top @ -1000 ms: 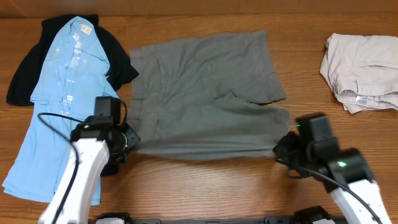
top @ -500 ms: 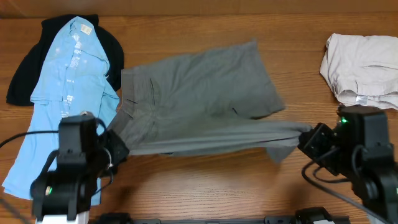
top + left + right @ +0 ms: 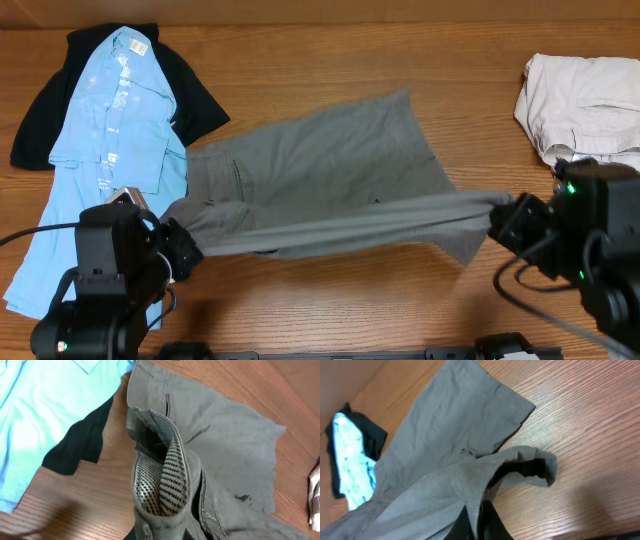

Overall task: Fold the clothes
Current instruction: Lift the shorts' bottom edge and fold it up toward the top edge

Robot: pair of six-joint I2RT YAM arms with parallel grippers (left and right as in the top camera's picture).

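The grey-olive shorts (image 3: 330,170) hang stretched between my two grippers above the wooden table, the far part still lying on the wood. My left gripper (image 3: 180,245) is shut on the waistband end (image 3: 162,487), whose dotted lining shows. My right gripper (image 3: 505,215) is shut on the leg-hem end (image 3: 520,467). The light blue shirt (image 3: 105,130) lies on the black shirt (image 3: 190,95) at the far left. The beige garment (image 3: 585,110) lies crumpled at the far right.
The wooden table (image 3: 330,300) shows bare along the front edge and at the far middle. Cables trail from both arms near the front edge.
Both grippers have lifted the shorts' near edge and pulled it taut. The left end of the shorts has swung toward the front; the right gripper has moved further right.
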